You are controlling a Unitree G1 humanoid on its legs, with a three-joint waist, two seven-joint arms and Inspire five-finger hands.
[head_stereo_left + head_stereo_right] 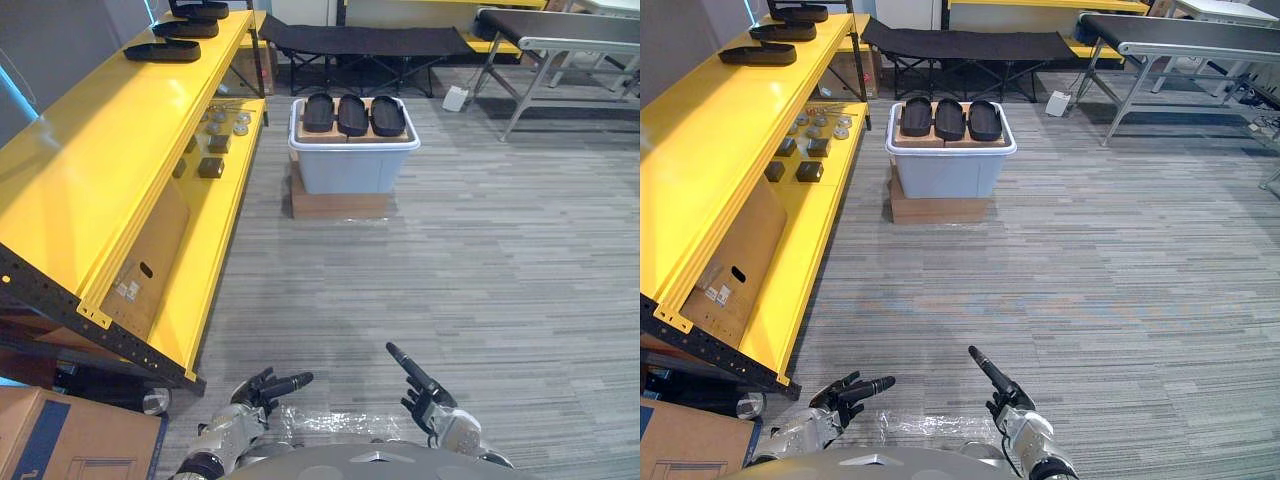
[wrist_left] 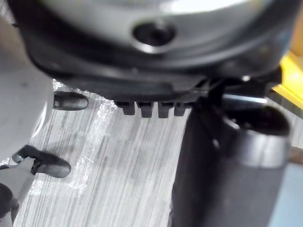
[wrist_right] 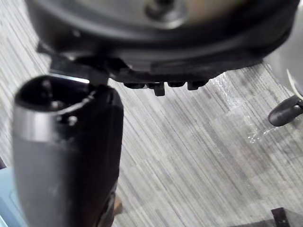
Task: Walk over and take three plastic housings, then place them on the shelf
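Three black plastic housings (image 1: 352, 114) lie side by side on top of a pale bin (image 1: 350, 168) on the floor, near the yellow shelf (image 1: 90, 180). The left hand (image 1: 258, 392) and right hand (image 1: 432, 403) hang low, well apart from the bin, fingers loosely spread and empty.

From here the shelf (image 1: 90, 170) looks like glossy yellow painted metal that catches the light, on a matt black perforated frame (image 1: 60, 300). I see the three housings (image 1: 352, 114) as matt black plastic, lying on plain brown cardboard (image 1: 305, 133) over a smooth, pale plastic bin (image 1: 350, 168). The floor (image 1: 480, 260) is rough, striped grey carpet.
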